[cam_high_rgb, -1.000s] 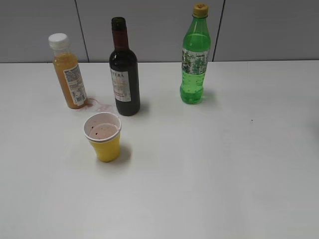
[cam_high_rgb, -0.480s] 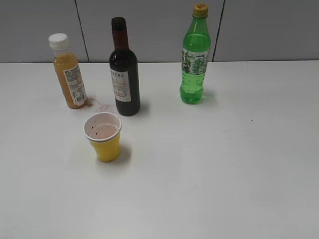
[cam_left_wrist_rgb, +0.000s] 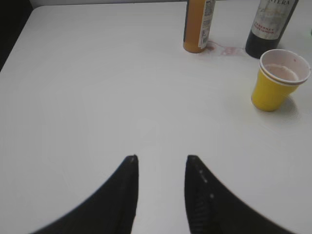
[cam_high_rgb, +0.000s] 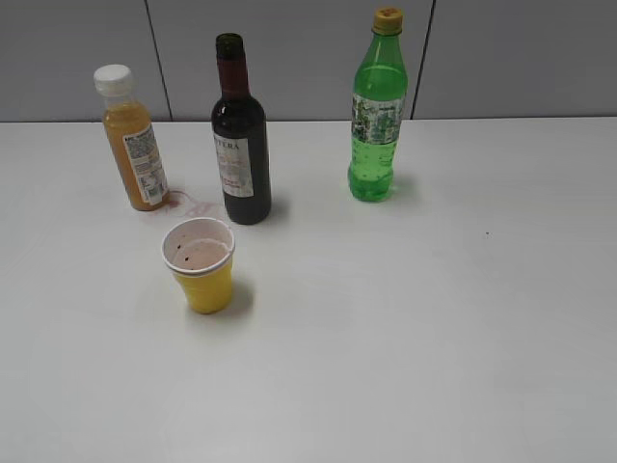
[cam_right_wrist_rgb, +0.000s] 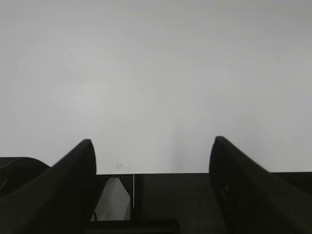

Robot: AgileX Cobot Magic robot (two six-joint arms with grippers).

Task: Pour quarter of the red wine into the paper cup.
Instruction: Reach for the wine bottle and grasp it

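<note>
The red wine bottle (cam_high_rgb: 240,145) stands upright at the back of the white table, open at the top; its lower part shows in the left wrist view (cam_left_wrist_rgb: 270,27). The yellow paper cup (cam_high_rgb: 201,265) stands in front of it with pinkish liquid inside, and it shows in the left wrist view (cam_left_wrist_rgb: 279,80). My left gripper (cam_left_wrist_rgb: 160,158) is open and empty, high over bare table well short and left of the cup. My right gripper (cam_right_wrist_rgb: 152,142) is open and empty at the table's near edge. Neither gripper shows in the exterior view.
An orange juice bottle (cam_high_rgb: 133,140) with a white cap stands left of the wine, with a reddish spill stain (cam_high_rgb: 193,206) on the table between them. A green soda bottle (cam_high_rgb: 377,111) stands at the back right. A grey wall runs behind the table.
</note>
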